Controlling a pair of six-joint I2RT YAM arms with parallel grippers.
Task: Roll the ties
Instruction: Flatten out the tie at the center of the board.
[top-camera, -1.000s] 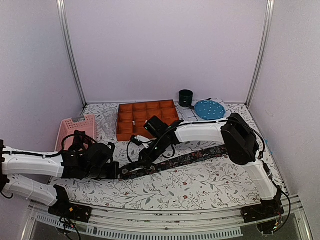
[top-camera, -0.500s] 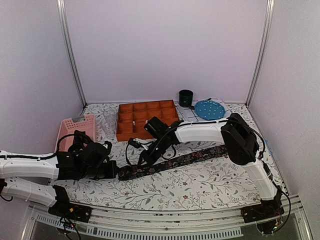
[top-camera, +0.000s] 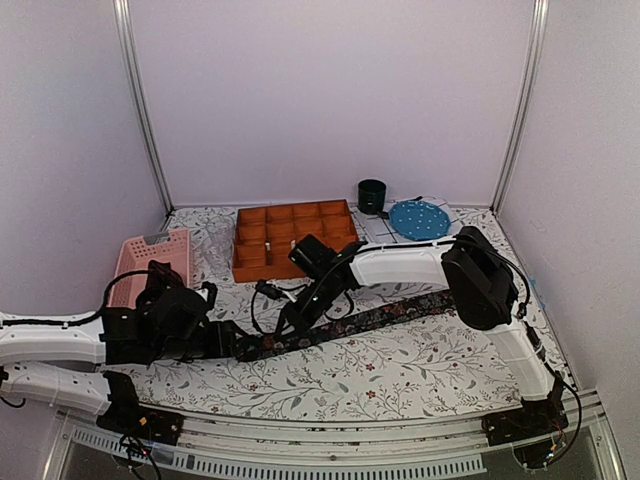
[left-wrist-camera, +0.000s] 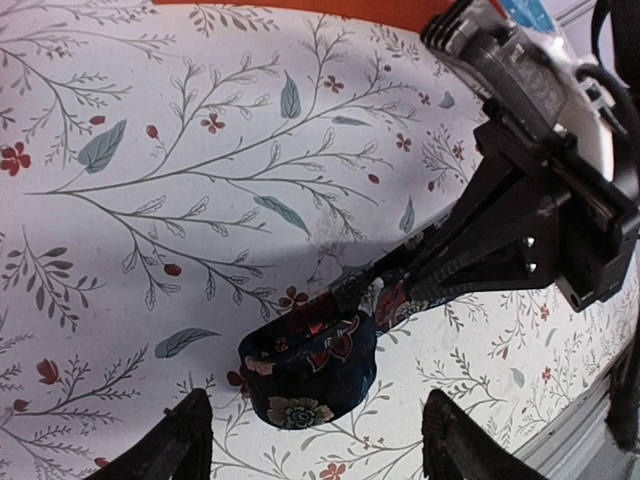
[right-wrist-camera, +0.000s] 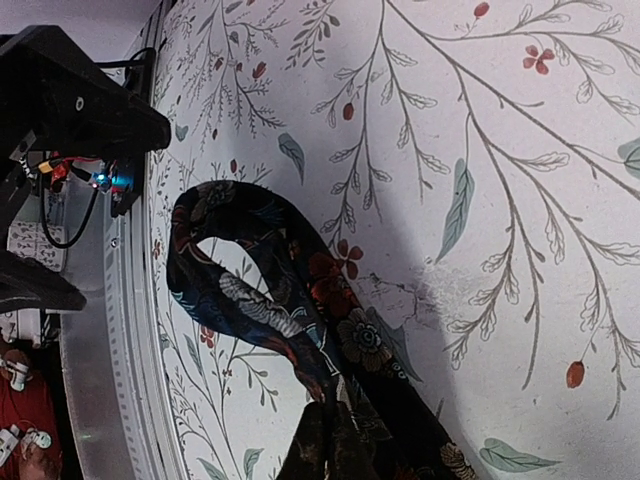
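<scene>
Barely begun: tie (top-camera: 340, 325) lies across the table (top-camera: 400, 380), only its left end curled into one loose turn; right gripper (left-wrist-camera: 375, 290) pinches it beside the curl; left gripper (left-wrist-camera: 317, 402) spread astride, not touching; the rest lies unrolled.

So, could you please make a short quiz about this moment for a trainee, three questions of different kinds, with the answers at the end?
1. True or false: the left gripper is shut on the tie.
2. Choose one. The pink basket stands: A. left of the orange tray; B. right of it; C. inside it.
3. Fill in the word: the end of the tie next to the left gripper is curled into a small ____.

Key
1. False. Its fingers stand apart on either side of the tie's end. The right gripper is the one that pinches the tie.
2. A.
3. Loop.
</scene>
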